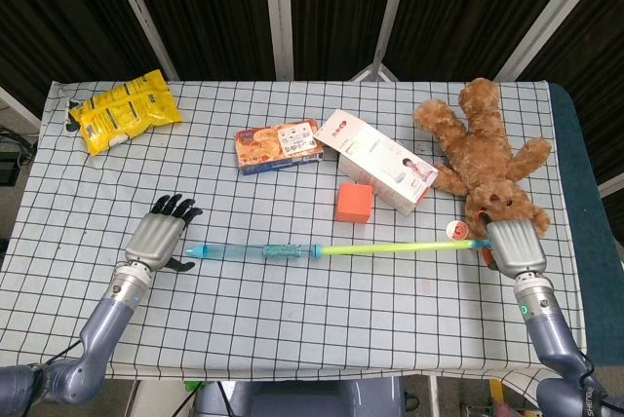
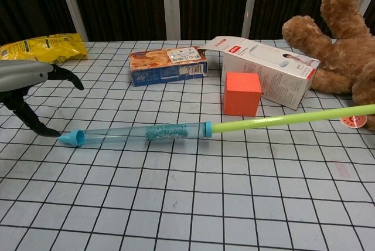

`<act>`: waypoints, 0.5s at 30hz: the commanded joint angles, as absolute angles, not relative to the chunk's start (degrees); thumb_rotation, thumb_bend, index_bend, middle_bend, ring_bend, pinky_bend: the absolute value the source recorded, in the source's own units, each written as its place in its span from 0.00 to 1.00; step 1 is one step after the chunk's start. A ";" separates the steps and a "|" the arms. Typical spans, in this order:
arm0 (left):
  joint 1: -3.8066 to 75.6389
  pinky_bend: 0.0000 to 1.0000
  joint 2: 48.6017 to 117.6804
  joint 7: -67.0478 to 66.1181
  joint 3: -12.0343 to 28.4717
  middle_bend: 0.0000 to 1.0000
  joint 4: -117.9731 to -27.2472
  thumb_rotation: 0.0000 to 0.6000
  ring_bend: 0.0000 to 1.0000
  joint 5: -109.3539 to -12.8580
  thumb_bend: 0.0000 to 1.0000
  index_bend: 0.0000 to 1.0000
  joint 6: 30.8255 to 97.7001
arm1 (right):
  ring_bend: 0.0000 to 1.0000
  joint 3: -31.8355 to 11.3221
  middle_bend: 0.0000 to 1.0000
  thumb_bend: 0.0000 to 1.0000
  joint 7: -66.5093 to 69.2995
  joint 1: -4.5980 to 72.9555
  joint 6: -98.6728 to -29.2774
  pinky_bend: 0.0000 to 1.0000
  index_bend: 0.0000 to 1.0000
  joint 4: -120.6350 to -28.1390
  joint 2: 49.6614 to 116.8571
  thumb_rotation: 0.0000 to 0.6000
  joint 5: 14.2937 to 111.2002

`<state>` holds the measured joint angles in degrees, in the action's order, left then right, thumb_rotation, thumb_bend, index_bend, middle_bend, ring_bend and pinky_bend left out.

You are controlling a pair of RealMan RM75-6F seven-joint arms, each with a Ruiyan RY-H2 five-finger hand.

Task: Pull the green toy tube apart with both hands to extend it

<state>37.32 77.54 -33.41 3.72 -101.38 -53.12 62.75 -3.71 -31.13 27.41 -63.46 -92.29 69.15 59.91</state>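
The green toy tube (image 1: 292, 252) lies stretched out across the front of the table, with a blue cap at its left end, a clear section, then a thin green rod (image 1: 390, 246) running right. My left hand (image 1: 161, 237) rests just left of the blue cap with its fingers spread, holding nothing and apart from the tube. My right hand (image 1: 512, 246) is letting go of the rod's right end beside the teddy bear. In the chest view the tube (image 2: 170, 132) rests on the cloth, its rod end raised to the right. There my left hand (image 2: 29, 84) hovers open above the cap; the right hand is out of frame.
An orange cube (image 1: 353, 202) stands just behind the tube's middle. Behind it lie a white carton (image 1: 380, 161) and a biscuit box (image 1: 278, 146). A brown teddy bear (image 1: 487, 159) fills the right side. A yellow snack bag (image 1: 122, 110) lies at the back left.
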 commanded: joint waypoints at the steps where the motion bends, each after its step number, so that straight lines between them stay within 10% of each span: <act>1: 37.13 0.00 77.00 -33.12 3.22 0.07 -102.36 1.00 0.00 -53.45 0.09 0.14 62.37 | 0.48 -3.03 0.43 0.34 -36.29 27.67 -63.58 0.51 0.00 -95.31 67.78 1.00 56.64; 15: 31.37 0.00 71.59 -25.11 0.65 0.05 -107.92 1.00 0.00 -62.49 0.09 0.12 68.19 | 0.08 -3.30 0.04 0.34 -36.91 24.74 -70.79 0.18 0.00 -101.26 65.79 1.00 55.88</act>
